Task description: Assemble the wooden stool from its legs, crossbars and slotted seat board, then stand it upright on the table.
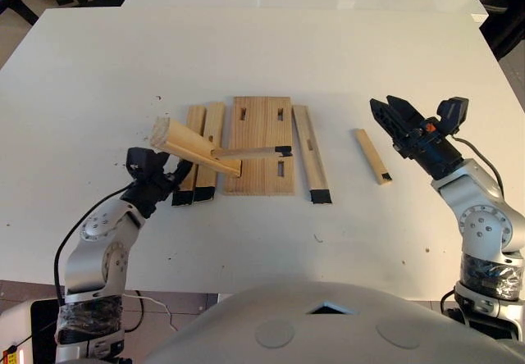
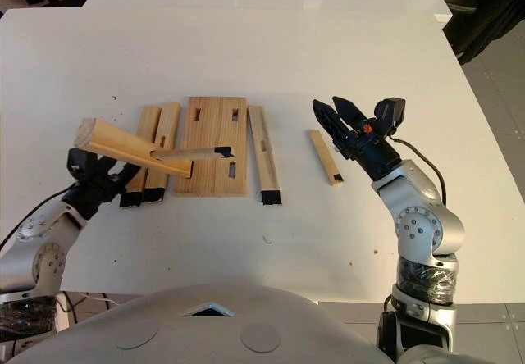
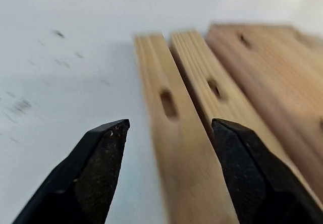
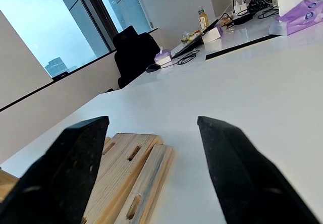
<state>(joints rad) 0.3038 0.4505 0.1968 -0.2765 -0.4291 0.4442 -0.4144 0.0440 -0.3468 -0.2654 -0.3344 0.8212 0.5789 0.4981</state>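
Left wrist view: the left pincer (image 3: 170,124) is seen released, its fingers spread and nothing clasped. A slotted leg (image 3: 176,148) runs on beneath the gap between them. A second leg (image 3: 202,72) lies touching it, on the side toward the seat board (image 1: 261,126).

Just above this pincer a tilted leg (image 1: 193,147) is seen. Its thick end is raised at the pincer's outer side and its other end is down ahead of the fingertips. A plugged crossbar (image 1: 254,152) appears set into its side and reaches away from the pincer over the seat board. What bears the raised end cannot be told.

The joint is judged to be kept off the table (image 1: 262,61) so that the next part can be fitted to it.

The right pincer (image 1: 383,103) is likewise released and is held above the table with nothing in it. A loose crossbar (image 1: 373,157) lies flat just beside it, on its inner side. A third leg (image 1: 310,155) lies farther that way, next to the board.

The flat parts are laid side by side with their slots upward, probably so that each can be reached and matched. This pincer's spread fingers near the loose crossbar are judged to be readiness for picking it up.

Most of the assembly is not yet done.
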